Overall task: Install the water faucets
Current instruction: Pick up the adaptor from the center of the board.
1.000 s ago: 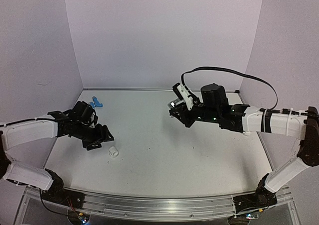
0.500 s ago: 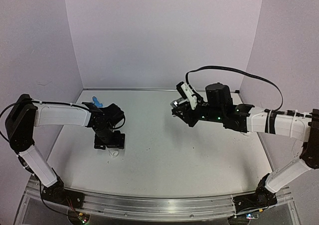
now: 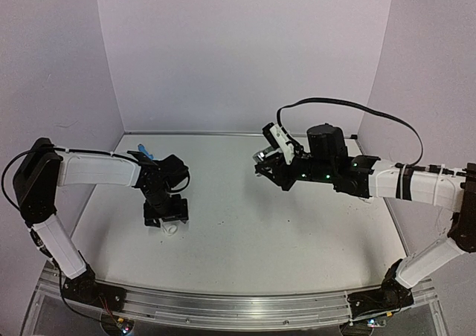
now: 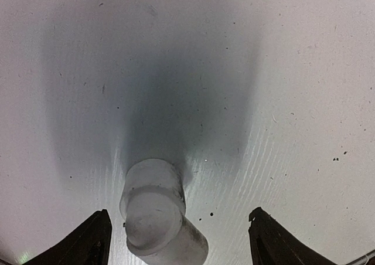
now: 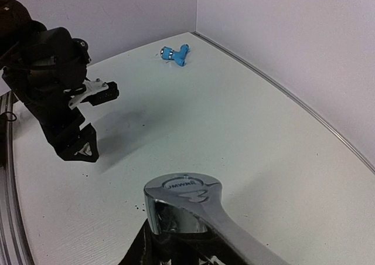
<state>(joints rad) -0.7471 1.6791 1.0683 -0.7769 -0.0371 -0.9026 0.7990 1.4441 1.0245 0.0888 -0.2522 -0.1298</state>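
Observation:
The shiny silver water faucet point(image 5: 187, 203) fills the bottom of the right wrist view, and my right gripper point(image 3: 262, 160) is shut on it, held above the table's back middle. Back left, near the wall, lies the bright blue water faucet point(image 3: 145, 154) point(image 5: 174, 54). My left gripper point(image 3: 165, 212) point(image 4: 181, 238) points down over a small white cylindrical fitting point(image 4: 157, 213) point(image 3: 169, 230). It is open, and the fitting lies between its black fingertips point(image 4: 96, 238), nearer the left one, untouched.
White walls close the table point(image 3: 282, 224) on the left, back and right. A metal rail point(image 3: 238, 306) runs along the near edge. A black cable point(image 3: 349, 107) arcs above the right arm.
The left arm has swung right and come down over the white fitting, with its jaws spread wider. The right arm with the silver faucet has barely shifted.

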